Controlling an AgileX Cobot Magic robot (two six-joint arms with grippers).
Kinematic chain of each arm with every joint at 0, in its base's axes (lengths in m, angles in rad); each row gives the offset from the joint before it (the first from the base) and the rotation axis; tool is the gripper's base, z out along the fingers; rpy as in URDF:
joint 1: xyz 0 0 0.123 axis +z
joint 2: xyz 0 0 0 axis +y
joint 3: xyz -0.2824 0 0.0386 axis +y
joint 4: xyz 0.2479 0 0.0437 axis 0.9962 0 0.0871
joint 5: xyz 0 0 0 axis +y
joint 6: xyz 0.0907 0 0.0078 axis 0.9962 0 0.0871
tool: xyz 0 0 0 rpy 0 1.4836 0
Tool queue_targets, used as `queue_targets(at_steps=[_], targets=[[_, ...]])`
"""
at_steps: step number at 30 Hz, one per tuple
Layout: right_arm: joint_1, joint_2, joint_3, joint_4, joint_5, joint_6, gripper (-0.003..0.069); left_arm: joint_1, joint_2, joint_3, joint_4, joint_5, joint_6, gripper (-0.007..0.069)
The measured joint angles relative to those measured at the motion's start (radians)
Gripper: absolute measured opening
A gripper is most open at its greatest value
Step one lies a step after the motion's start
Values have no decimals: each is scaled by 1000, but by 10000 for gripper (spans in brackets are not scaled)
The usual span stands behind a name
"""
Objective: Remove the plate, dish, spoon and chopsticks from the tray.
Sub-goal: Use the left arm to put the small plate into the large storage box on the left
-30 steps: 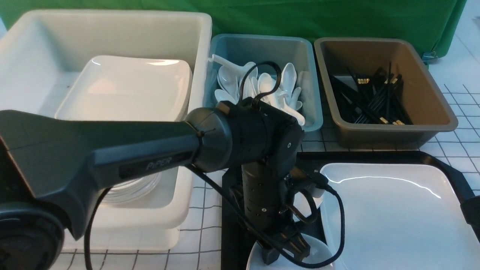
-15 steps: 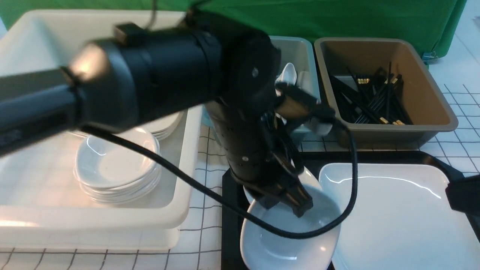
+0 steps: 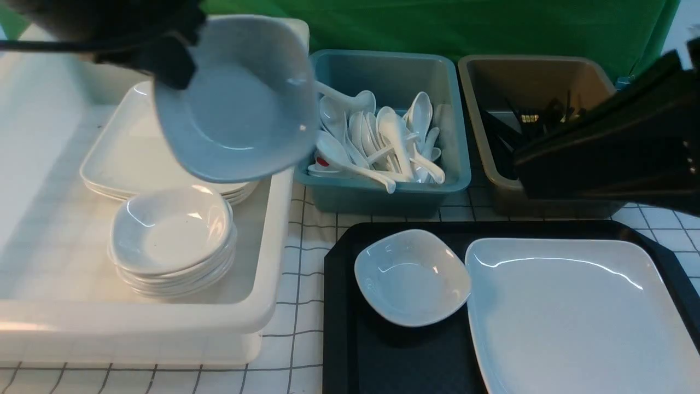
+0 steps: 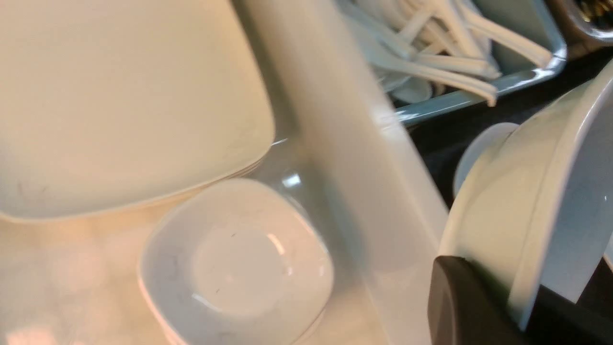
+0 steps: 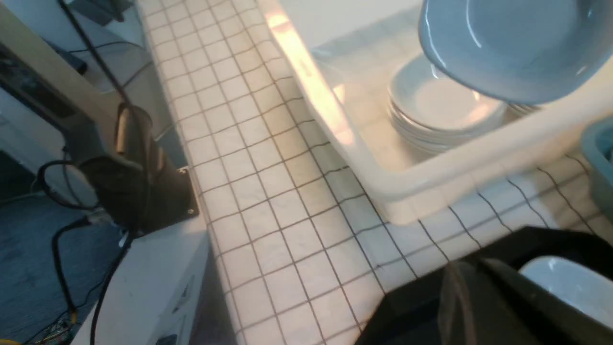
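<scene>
White plastic makes up the big tub (image 3: 136, 334) at the left of the desk (image 3: 306, 257). Over its far right part the left end effector (image 3: 172, 65) pinches the rim of a small dish (image 3: 240, 104). The dish hangs clear of everything, tilted steeply with its hollow turned toward the near side.

Under it, inside the tub, a stack of plates (image 3: 126, 153) lies on the far side. A stack of small dishes (image 3: 169, 235) sits just beside it on the near side.

Right of the white tub stands a blue tub (image 3: 383, 197) holding a heap of spoons (image 3: 383, 137). Next comes a brown tub (image 3: 536, 60) holding chopsticks (image 3: 530, 117). It is partly hidden by the right arm (image 3: 612, 148), which reaches across it from the right.

The right end effector (image 5: 462, 292) shows in its wrist view, dark and blurred, with its fingers pressed together.

The black tray (image 3: 394, 355) lies on the near side, in front of the blue and brown tubs. A second dish (image 3: 413, 276) sits upright at its far left. The plate (image 3: 574, 317) fills its right side. Whether its left edge touches the second dish I cannot tell.
</scene>
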Motion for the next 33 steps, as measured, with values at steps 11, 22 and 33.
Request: queue_targets(at_steps=[11,22,33], targets=[[118,130,-20,-11,-82,12,0,280,131,306,-109,-192,132,15],[124,163,-20,-74,-79,72,0,275,218,301,-94,-216,108,277],[94,162,-19,-681,23,438,1,193,168,-30,150,-26,-110,367]])
